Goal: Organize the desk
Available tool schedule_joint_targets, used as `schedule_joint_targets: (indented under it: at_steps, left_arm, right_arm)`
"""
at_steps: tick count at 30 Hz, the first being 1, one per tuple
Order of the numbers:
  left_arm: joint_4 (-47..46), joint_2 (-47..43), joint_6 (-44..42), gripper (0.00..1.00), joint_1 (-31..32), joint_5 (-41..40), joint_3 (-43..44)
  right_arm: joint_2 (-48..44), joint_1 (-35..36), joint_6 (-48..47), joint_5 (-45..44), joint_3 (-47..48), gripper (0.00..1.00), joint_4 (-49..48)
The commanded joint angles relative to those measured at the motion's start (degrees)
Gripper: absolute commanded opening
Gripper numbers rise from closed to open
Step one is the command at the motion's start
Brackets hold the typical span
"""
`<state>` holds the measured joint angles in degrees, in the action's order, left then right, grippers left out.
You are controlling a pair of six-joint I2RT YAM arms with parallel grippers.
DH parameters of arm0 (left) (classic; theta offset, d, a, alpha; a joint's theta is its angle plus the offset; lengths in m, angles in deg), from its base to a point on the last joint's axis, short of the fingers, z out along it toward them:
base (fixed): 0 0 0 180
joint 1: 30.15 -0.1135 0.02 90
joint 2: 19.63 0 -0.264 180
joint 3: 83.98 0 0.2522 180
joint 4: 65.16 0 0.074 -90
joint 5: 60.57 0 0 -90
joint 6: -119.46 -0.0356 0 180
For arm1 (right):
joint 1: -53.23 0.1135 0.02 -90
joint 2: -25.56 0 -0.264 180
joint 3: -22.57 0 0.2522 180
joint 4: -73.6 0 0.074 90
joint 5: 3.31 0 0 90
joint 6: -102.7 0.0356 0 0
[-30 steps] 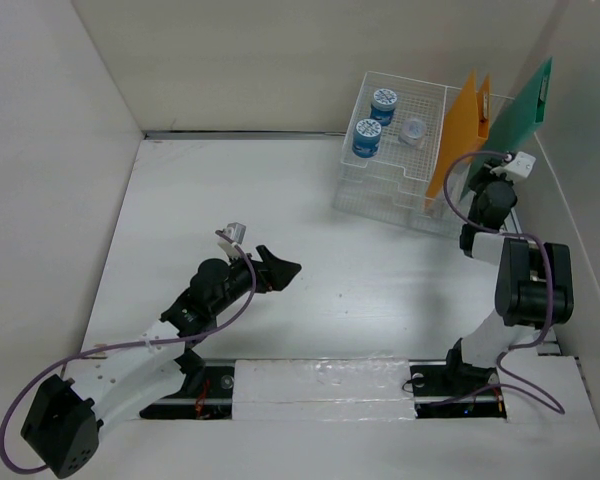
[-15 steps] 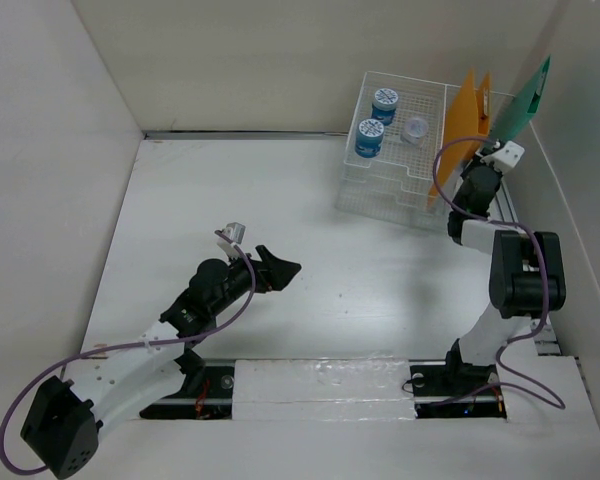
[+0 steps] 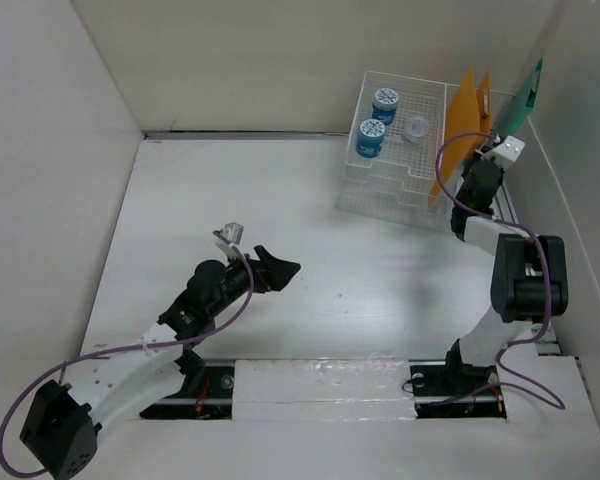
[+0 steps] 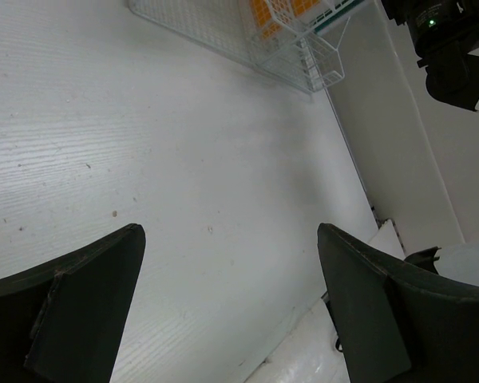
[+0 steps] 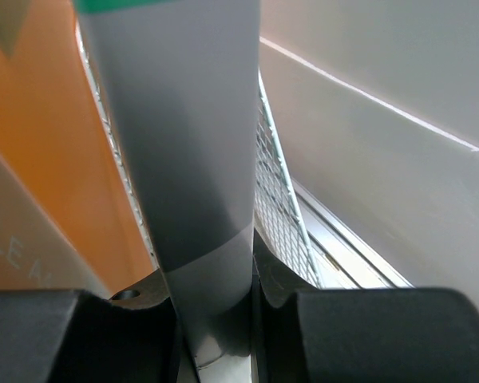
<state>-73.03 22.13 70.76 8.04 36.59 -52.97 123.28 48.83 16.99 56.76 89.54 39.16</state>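
Note:
The desk (image 3: 280, 200) is a wide white tabletop. At its back right, my right gripper (image 3: 492, 142) is shut on the lower edge of a green folder (image 3: 528, 90), which stands nearly edge-on beside the orange folders (image 3: 458, 130) in the wire-mesh rack (image 3: 395, 190). In the right wrist view the folder (image 5: 184, 159) looks grey with a green top, pinched in the gripper (image 5: 211, 319), with an orange folder (image 5: 40, 120) to its left and rack mesh (image 5: 275, 183) to its right. My left gripper (image 3: 280, 268) hovers open over the mid desk; nothing lies between its fingers (image 4: 88, 295).
The rack's tray holds two blue-lidded jars (image 3: 367, 138) (image 3: 384, 103) and a small clear cup (image 3: 413, 129). Off-white wall panels enclose the desk on the left, back and right. The rack's corner (image 4: 303, 56) shows far ahead in the left wrist view.
The right gripper has carried the green folder back toward the rack, and the folder has turned from broadside to nearly edge-on. The left arm has not moved.

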Motion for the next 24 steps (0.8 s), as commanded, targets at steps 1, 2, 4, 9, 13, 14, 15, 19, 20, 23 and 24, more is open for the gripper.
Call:
schedule_joint_targets:
  at_steps: [1,2,4,9,13,14,15,19,20,23,24]
  left_arm:
    - [-2.72,-1.33,-0.87,0.87,0.3,0.66,-0.82]
    - [-2.72,-1.5,-0.87,0.87,0.3,0.66,-0.82]
    - [-2.37,-1.85,-0.96,0.87,0.3,0.75,-0.82]
    - [-1.75,-2.82,-1.13,0.87,0.3,0.4,-0.82]
    - [-1.22,-3.52,-1.22,0.87,0.3,0.05,-0.73]
    - [-1.14,-3.61,-1.22,0.87,0.3,-0.21,-0.82]
    - [-1.22,-3.61,-1.22,0.87,0.3,-0.21,-0.82]
    - [-1.92,-3.35,-1.31,0.87,0.3,-0.39,-1.0]
    - [-2.19,-3.26,-1.48,0.87,0.3,-0.39,-1.0]
    - [-2.54,-2.65,-1.75,0.86,0.3,-0.39,-1.17]
    - [-2.63,-2.47,-1.75,0.87,0.3,-0.39,-1.26]
  right_arm:
    - [-2.7,-1.57,-0.69,0.66,1.81,0.0,3.99]
    - [-3.05,-2.09,-0.6,0.49,1.9,0.0,5.04]
    - [-3.23,-2.1,-0.43,-0.12,1.72,0.0,5.66]
    - [-2.97,-3.15,-0.77,0.14,2.69,0.0,6.81]
    - [-2.7,-3.15,-3.59,2.77,0.14,0.0,-2.23]
    - [-2.79,-3.85,-3.59,3.04,0.05,0.0,-4.42]
    - [-2.7,-4.38,-3.59,4.69,-0.12,0.0,-5.75]
    - [-2.18,-6.14,-3.24,6.99,-1.0,0.0,-11.55]
    - [-2.0,-6.14,-2.89,7.78,-1.26,0.0,-13.65]
    - [-0.78,-6.14,-2.19,8.31,-2.06,0.0,-17.96]
    - [-0.42,-6.14,-1.84,8.4,-1.97,0.0,-18.67]
